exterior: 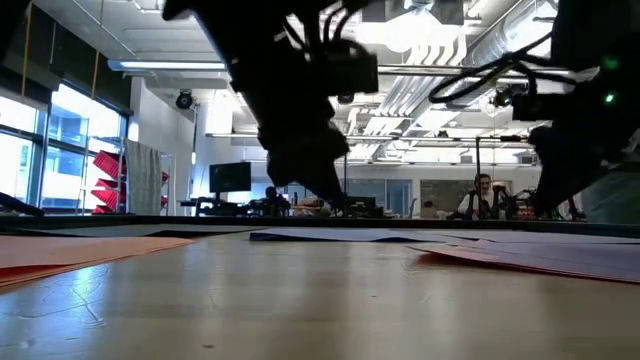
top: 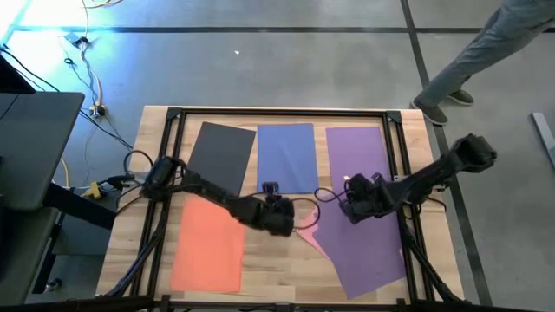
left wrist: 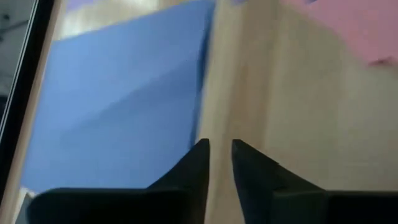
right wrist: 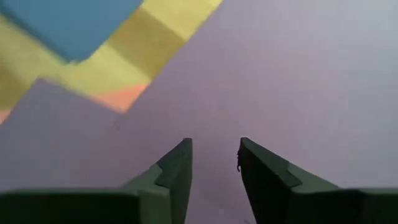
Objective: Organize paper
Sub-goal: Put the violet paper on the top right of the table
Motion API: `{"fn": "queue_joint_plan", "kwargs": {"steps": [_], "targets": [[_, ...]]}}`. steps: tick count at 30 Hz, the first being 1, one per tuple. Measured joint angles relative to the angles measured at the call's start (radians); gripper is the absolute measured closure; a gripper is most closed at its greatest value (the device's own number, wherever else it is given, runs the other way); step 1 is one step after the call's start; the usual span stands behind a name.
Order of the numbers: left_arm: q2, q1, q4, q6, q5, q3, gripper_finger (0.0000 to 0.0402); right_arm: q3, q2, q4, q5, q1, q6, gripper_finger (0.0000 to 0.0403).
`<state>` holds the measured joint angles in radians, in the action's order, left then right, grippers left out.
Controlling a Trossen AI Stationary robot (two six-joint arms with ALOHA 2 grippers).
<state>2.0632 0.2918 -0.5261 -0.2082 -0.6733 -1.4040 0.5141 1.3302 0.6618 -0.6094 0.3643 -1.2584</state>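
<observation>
Sheets of paper lie flat on the wooden table: dark grey and blue at the far side, orange near left. Purple paper covers the right side, with a pink strip showing at its left edge. My left gripper is low over the blue sheet's near edge, its fingers a narrow gap apart with bare wood between them. It does not touch the sheet. My right gripper stands open above the purple paper, slanting down, nothing between its fingers.
A black rail frame runs around the tabletop. Bare wood shows between the orange sheet and the pink strip. Cables lie off the table's left edge. A person walks past beyond the far right corner.
</observation>
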Motion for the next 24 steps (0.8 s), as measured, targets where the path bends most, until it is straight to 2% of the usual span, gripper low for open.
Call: {"fn": "queue_joint_plan", "kwargs": {"steps": [5,14,20,24], "targets": [[0.0,-0.033,0.016,0.0,0.003,0.015,0.0398,-0.089,0.013,-0.138,-0.002,-0.11,0.0,0.0332],[0.0,-0.058,0.047,-0.024,0.017,0.092,0.0401,-0.123,0.013,-0.234,-0.015,-0.212,0.122,0.0388],[0.0,-0.05,0.061,-0.025,0.016,0.106,0.0401,-0.123,0.012,-0.245,-0.027,-0.229,0.221,0.04],[-0.003,-0.036,0.058,-0.018,0.006,0.106,0.0401,-0.072,0.004,-0.165,-0.045,-0.225,0.235,0.0397]]}}
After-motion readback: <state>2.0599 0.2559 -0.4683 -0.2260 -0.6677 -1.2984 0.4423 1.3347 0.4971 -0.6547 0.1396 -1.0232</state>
